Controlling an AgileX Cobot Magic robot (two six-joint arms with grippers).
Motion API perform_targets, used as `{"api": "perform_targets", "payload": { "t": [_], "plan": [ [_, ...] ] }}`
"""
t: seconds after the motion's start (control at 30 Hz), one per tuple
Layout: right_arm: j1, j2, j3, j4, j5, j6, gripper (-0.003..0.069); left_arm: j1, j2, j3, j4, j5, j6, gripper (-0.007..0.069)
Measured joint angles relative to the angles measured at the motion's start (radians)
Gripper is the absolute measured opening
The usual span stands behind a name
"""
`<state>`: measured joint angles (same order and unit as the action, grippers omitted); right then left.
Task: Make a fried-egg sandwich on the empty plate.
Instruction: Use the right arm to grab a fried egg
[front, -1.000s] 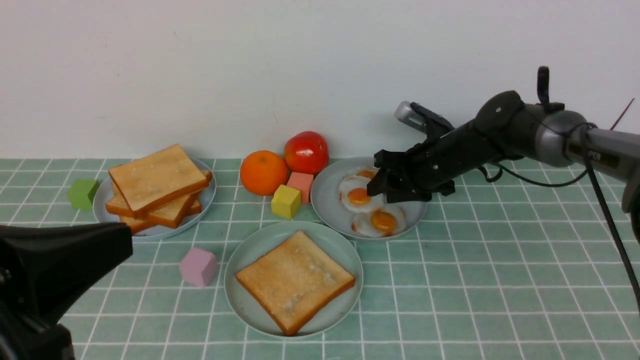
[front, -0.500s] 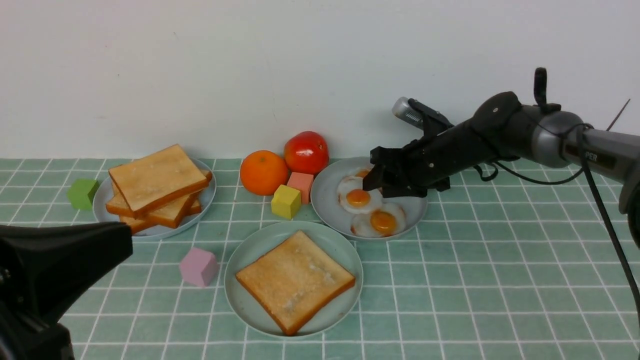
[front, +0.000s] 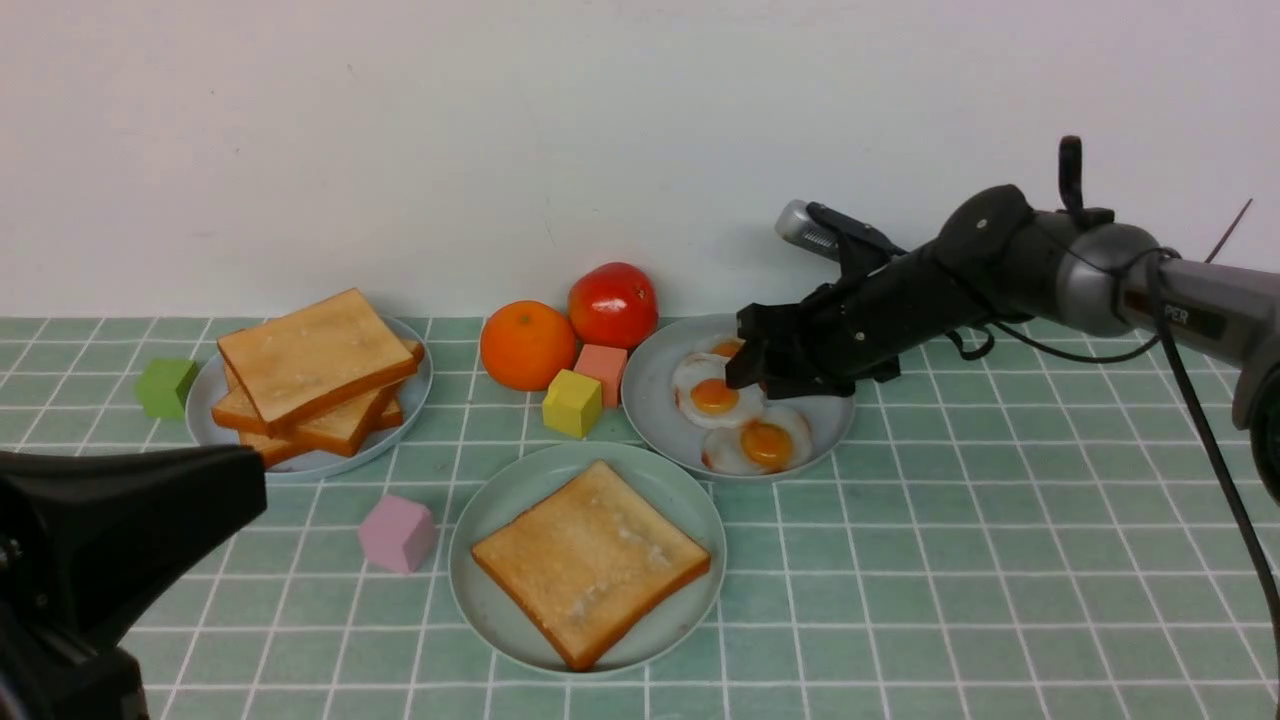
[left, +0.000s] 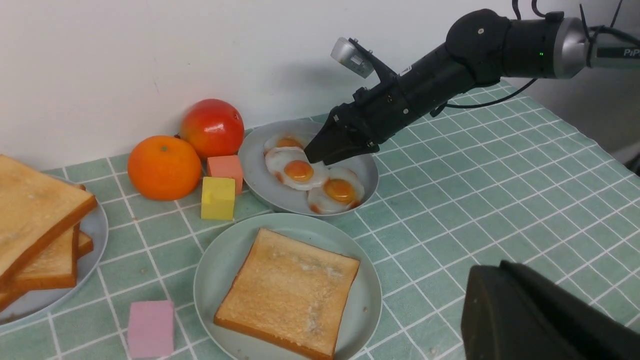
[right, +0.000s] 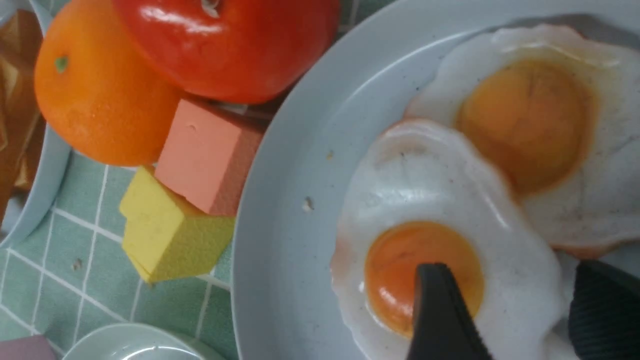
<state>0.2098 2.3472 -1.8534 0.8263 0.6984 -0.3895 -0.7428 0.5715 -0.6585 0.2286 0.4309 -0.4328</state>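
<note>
The mint-green plate (front: 520, 482) sits front centre with one toast slice (front: 590, 560) on it; both also show in the left wrist view, plate (left: 215, 270) and toast (left: 287, 287). Three fried eggs lie on a grey-blue plate (front: 650, 400) behind it to the right. My right gripper (front: 745, 372) is open just above the middle egg (front: 714, 396). In the right wrist view the gripper (right: 510, 280) straddles that egg (right: 400, 200): one finger over the yolk, the other past its white edge. My left gripper (front: 240, 480) is held high at the near left, shut and empty.
A stack of toast slices (front: 315, 365) fills a grey-blue plate (front: 425, 375) at the back left. An orange (front: 527, 344), a tomato (front: 613, 303), and salmon (front: 602, 368) and yellow (front: 572, 403) blocks stand beside the egg plate. A pink block (front: 397, 533) and a green block (front: 166, 387) lie left.
My right gripper has drifted slightly left and farther back over the egg plate, staying open. The eggs, toast and left arm have not moved.
</note>
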Motion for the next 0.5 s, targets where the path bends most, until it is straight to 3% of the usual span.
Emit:
{"api": "perform_targets", "payload": {
  "t": [0.5],
  "plan": [
    [0.0,0.033,-0.007,0.051,-0.016,0.0,0.0368,0.0,0.0,0.0,-0.001,0.0,0.0,-0.0013]
  ]
}}
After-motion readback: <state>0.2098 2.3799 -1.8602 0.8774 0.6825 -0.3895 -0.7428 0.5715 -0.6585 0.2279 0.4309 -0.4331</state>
